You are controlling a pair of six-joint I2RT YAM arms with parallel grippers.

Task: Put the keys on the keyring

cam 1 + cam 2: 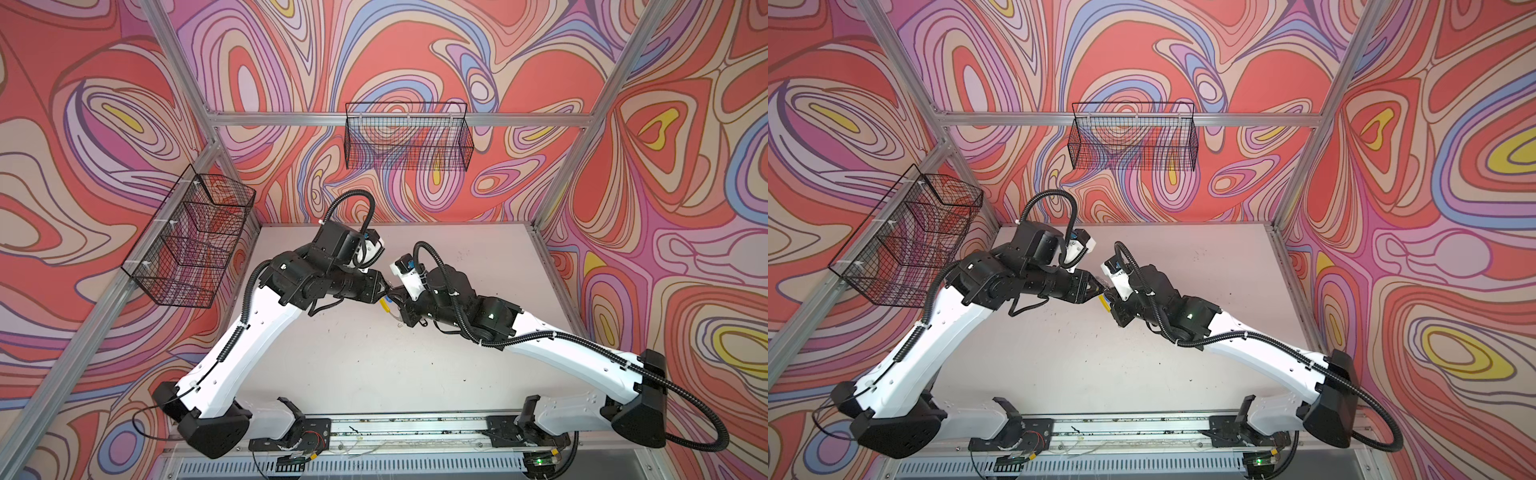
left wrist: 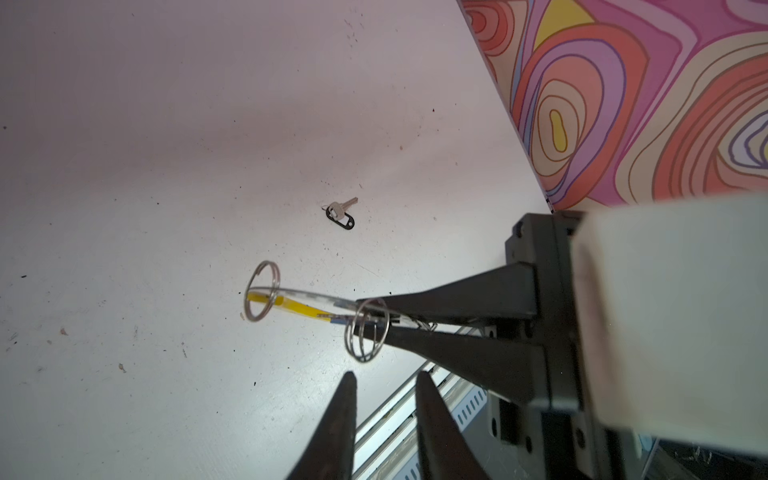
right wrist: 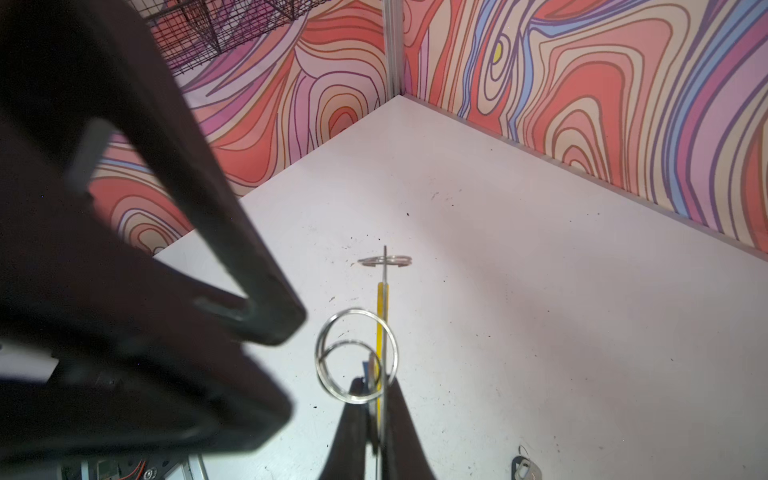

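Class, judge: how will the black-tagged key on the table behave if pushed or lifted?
The black-tagged key lies flat and looks thin, so it probably slides rather than rolls and resists pinching. Its tag joins by a small ring, so lifted, it would likely dangle.

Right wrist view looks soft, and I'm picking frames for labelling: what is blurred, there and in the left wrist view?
Right wrist view: the left gripper, close to the lens, is a dark blur; the keyring in the right gripper is fairly sharp. Left wrist view: the near white housing is soft, the black-tagged key crisp.
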